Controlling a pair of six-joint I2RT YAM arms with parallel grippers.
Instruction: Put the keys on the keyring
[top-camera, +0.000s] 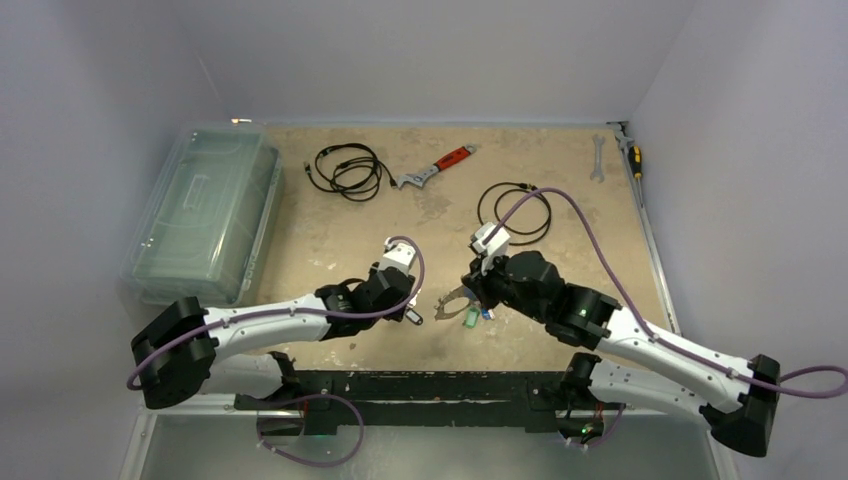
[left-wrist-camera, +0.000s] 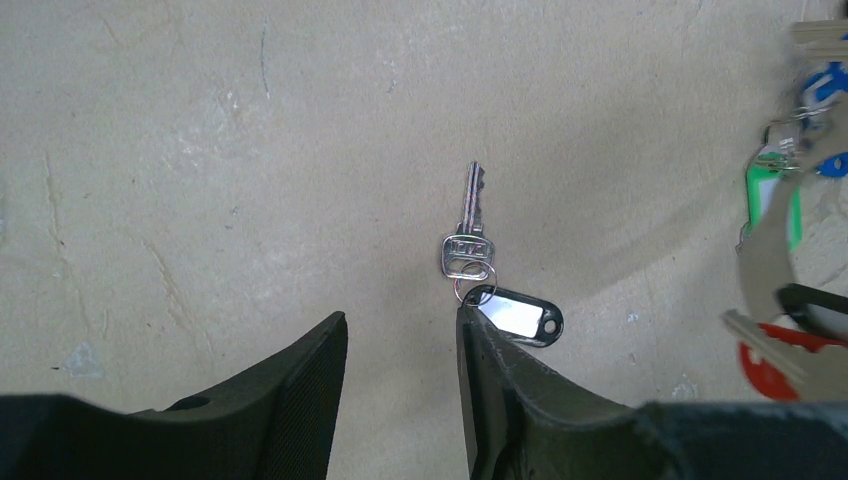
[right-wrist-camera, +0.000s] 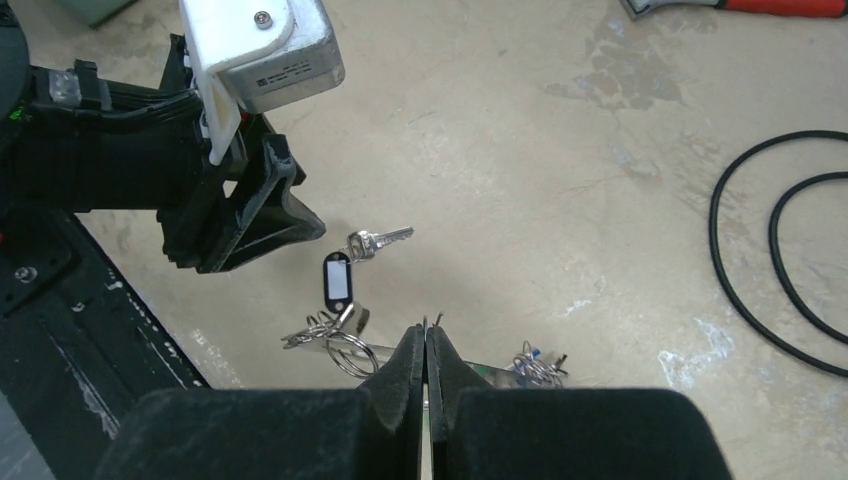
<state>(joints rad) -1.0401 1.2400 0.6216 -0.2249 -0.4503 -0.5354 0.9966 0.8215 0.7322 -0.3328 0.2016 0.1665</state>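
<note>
One silver key (left-wrist-camera: 470, 212) with a black tag (left-wrist-camera: 522, 316) lies flat on the table, just ahead of my left gripper (left-wrist-camera: 400, 315). That gripper is open with nothing between its fingers, and its right fingertip (left-wrist-camera: 480, 340) sits at the tag's near end. My right gripper (right-wrist-camera: 426, 330) is shut on the thin wire of the keyring (left-wrist-camera: 762, 265), held well above the table. A key with a red tag hangs on it; keys with green (left-wrist-camera: 775, 195) and blue (left-wrist-camera: 825, 85) tags lie on the table beneath. In the top view the two grippers (top-camera: 408, 303) (top-camera: 468, 292) face each other closely.
A clear lidded plastic box (top-camera: 205, 210) stands at the left. Two black cable coils (top-camera: 345, 170) (top-camera: 515, 210), a red-handled adjustable wrench (top-camera: 440, 165), a spanner (top-camera: 597, 158) and a screwdriver (top-camera: 633, 160) lie toward the back.
</note>
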